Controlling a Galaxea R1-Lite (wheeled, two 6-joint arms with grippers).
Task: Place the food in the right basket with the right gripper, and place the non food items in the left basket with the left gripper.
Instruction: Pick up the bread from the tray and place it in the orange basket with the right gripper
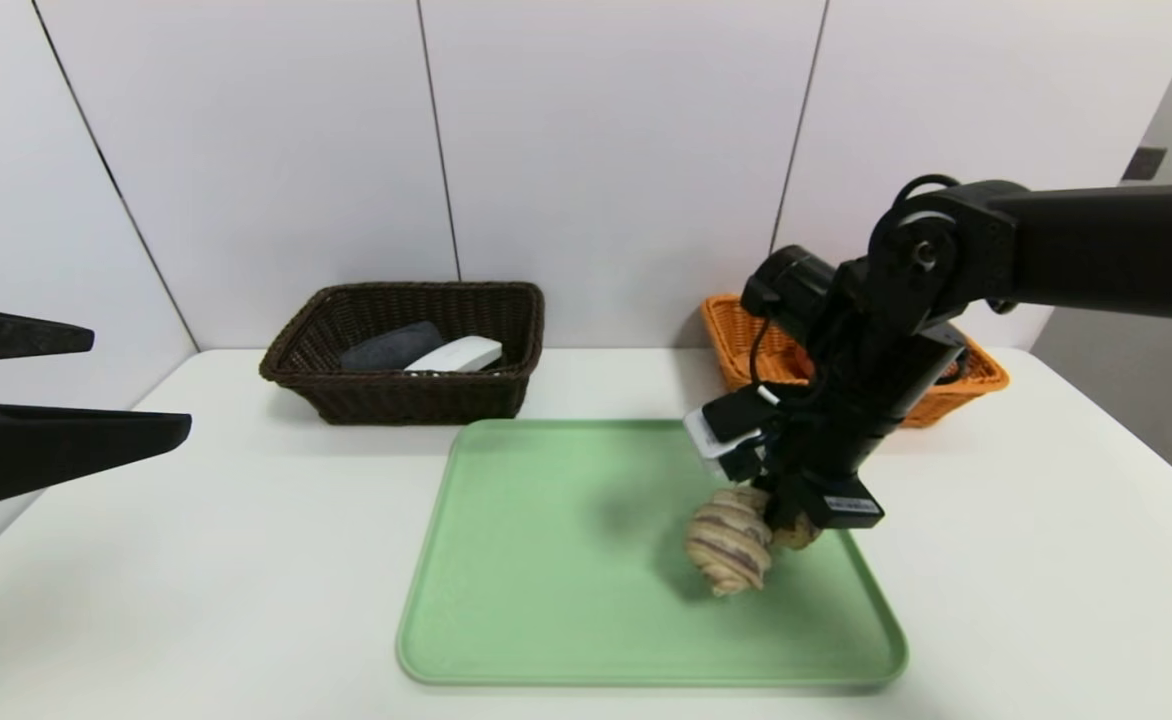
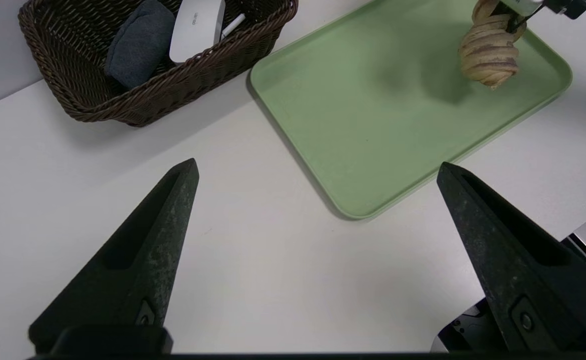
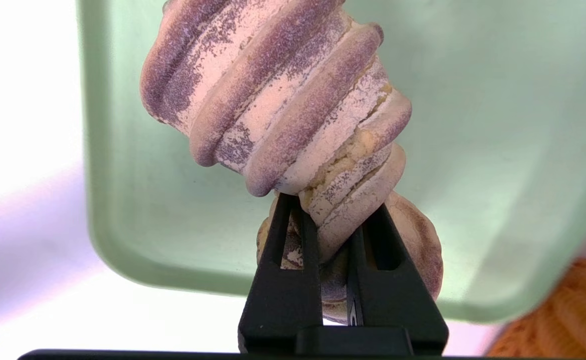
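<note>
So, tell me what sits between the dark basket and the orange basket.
Only bare white table lies between the dark basket and the orange basket, as the head view shows; the green tray sits nearer the robot.

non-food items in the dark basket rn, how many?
3, all in the dark brown basket: rolled grey cloth, white block beside it, white pen poking out past the block. More could be hidden under them.
</note>
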